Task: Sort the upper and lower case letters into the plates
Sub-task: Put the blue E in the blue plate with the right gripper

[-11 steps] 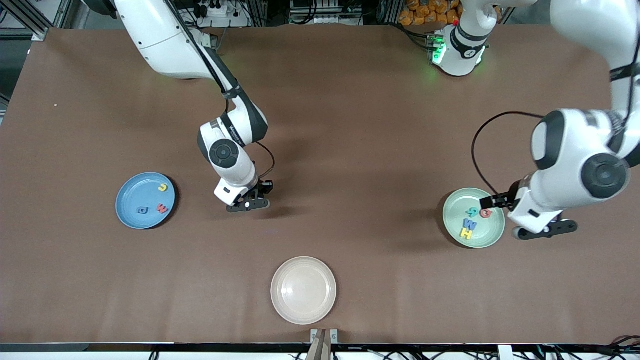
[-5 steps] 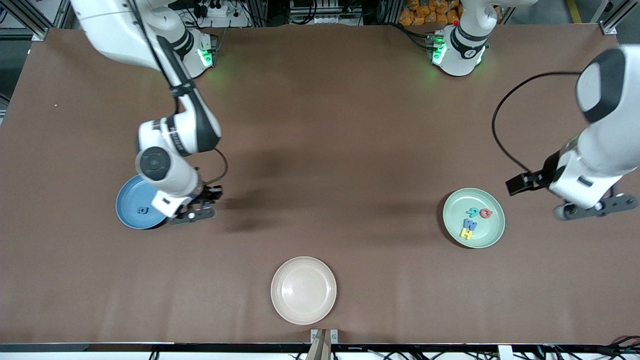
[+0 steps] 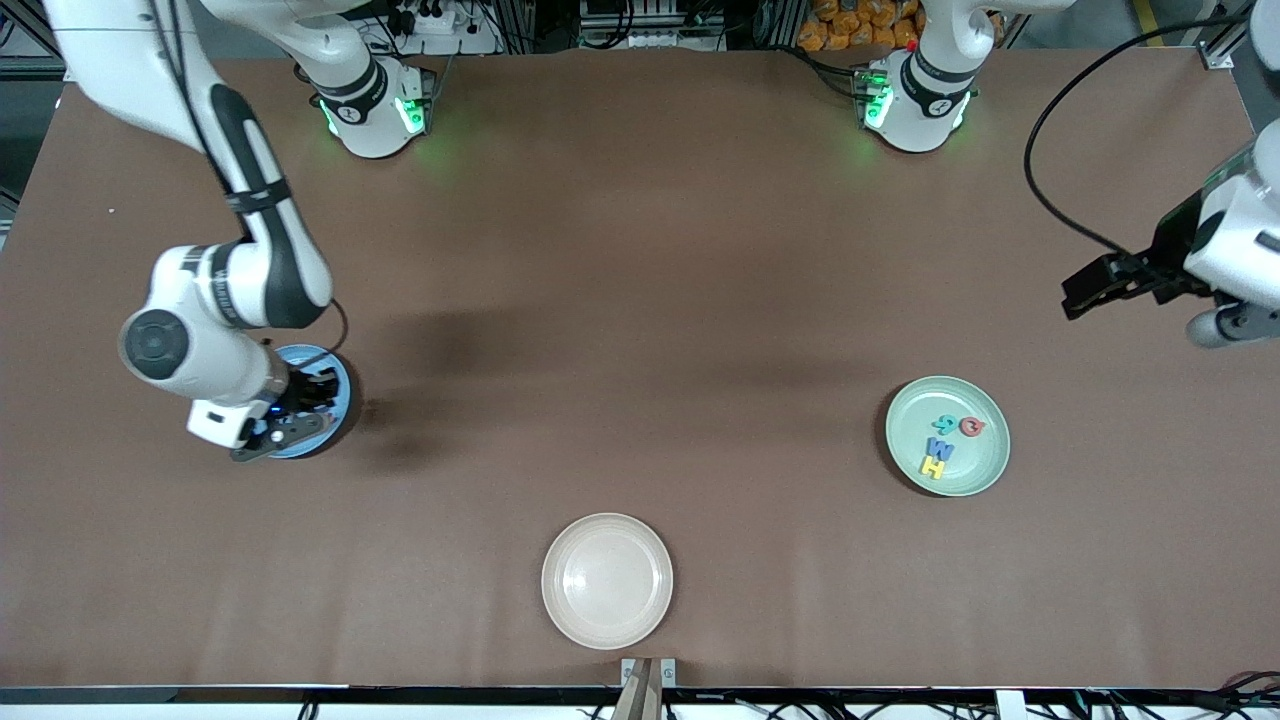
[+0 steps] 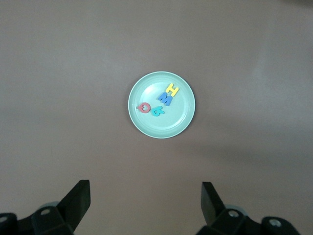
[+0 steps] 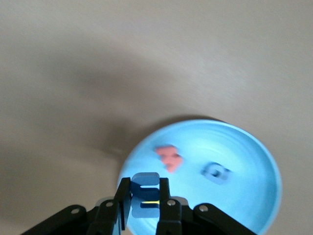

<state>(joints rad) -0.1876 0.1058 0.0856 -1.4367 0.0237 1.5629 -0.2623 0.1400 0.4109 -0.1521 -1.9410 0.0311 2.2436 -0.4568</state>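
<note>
The sky-blue plate [image 3: 338, 398] lies near the right arm's end of the table. My right gripper [image 3: 283, 424] hangs over it, shut on a blue letter [image 5: 145, 194]. In the right wrist view the blue plate [image 5: 244, 147] holds a red letter [image 5: 168, 157] and a dark blue letter [image 5: 216, 172]; a sliver of yellow shows past the held letter. The mint green plate [image 3: 985, 465] carries a yellow H [image 3: 933, 466], a blue letter [image 3: 940, 447], a teal letter [image 3: 943, 424] and a red letter [image 3: 971, 427]. My left gripper [image 4: 145, 192] is open and empty, high above the green plate [image 4: 146, 125].
A cream-white plate [image 3: 607, 580] with nothing in it lies near the table's front edge, midway between the two arms. Brown cloth covers the whole table. The left arm's hand [image 3: 1235, 322] hangs at the table's end.
The right arm has swung from mid-table to over the blue plate, carrying the blue letter. The left arm has lifted away from the green plate toward its own end of the table.
</note>
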